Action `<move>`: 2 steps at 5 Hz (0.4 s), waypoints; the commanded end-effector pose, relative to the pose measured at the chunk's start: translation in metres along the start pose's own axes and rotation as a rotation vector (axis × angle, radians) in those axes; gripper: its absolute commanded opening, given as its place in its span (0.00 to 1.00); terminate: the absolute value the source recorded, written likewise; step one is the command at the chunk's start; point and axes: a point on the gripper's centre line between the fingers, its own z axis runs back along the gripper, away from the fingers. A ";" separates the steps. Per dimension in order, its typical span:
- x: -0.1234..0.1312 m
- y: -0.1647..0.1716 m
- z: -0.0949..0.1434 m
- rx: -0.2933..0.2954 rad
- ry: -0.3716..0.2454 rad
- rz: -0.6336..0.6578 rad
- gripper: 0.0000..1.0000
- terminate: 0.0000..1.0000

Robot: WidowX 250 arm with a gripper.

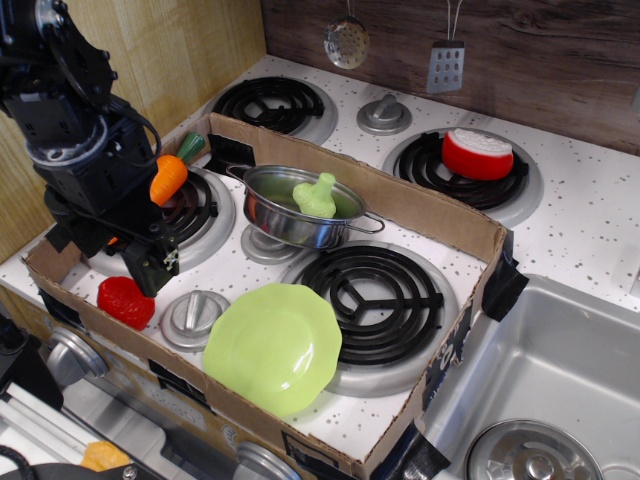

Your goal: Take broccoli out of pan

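The light-green broccoli (317,194) stands stem-up inside the shiny steel pan (270,215), which sits in the middle of the toy stove between the burners. My black gripper (152,274) hangs low at the left, over the front-left burner, well apart from the pan and to its left. It holds nothing that I can see. Its fingers merge into one dark shape, but the jaws stand wide open.
An orange carrot (168,177) lies on the left burner beside my arm. A red toy (126,301) lies just below the gripper. A lime-green plate (272,346) lies at the front. A cardboard wall (420,205) rings the stove. A red-and-white item (477,153) sits on the back-right burner. The sink (560,380) is at right.
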 end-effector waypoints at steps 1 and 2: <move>0.000 0.000 0.000 0.000 0.000 0.000 1.00 0.00; 0.011 -0.001 0.014 0.004 -0.047 0.099 1.00 0.00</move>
